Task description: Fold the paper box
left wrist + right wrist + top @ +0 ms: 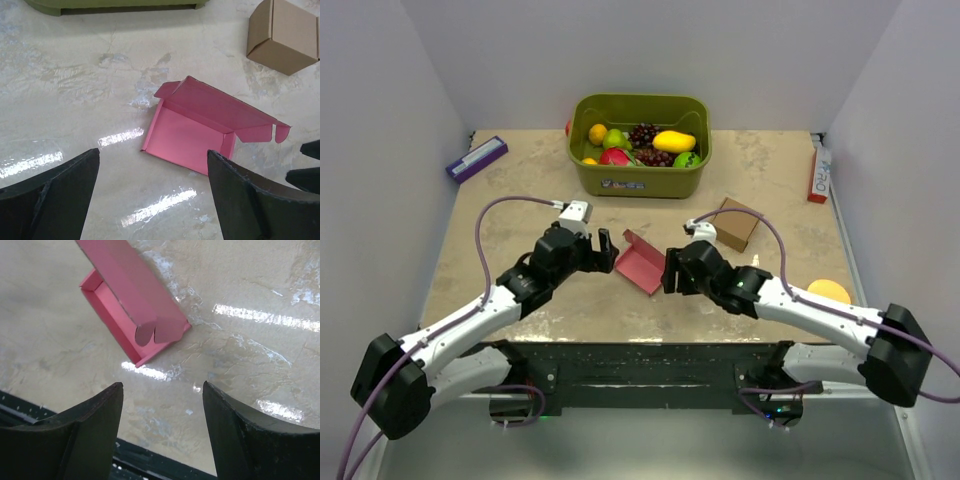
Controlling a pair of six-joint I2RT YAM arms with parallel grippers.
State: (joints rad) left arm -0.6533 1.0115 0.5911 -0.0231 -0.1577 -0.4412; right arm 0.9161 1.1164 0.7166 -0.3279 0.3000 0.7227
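The paper box (642,264) lay part-folded near the table's (520,170) middle. The left gripper (608,250) and right gripper (669,272) flanked it, both spread.

Both arms reach from bases at the near edge, far and inward, so their wrists face each other near the middle. The left arm (470,322) slants far and right, elbow low. The left gripper (610,250) points right and tilts down, its fingers (60,195) spread wide. The right arm (820,305) slants far and left, lying lower. The right gripper (668,272) points left and down, its fingers (90,425) parted too. The two grippers sit near each other, not touching.
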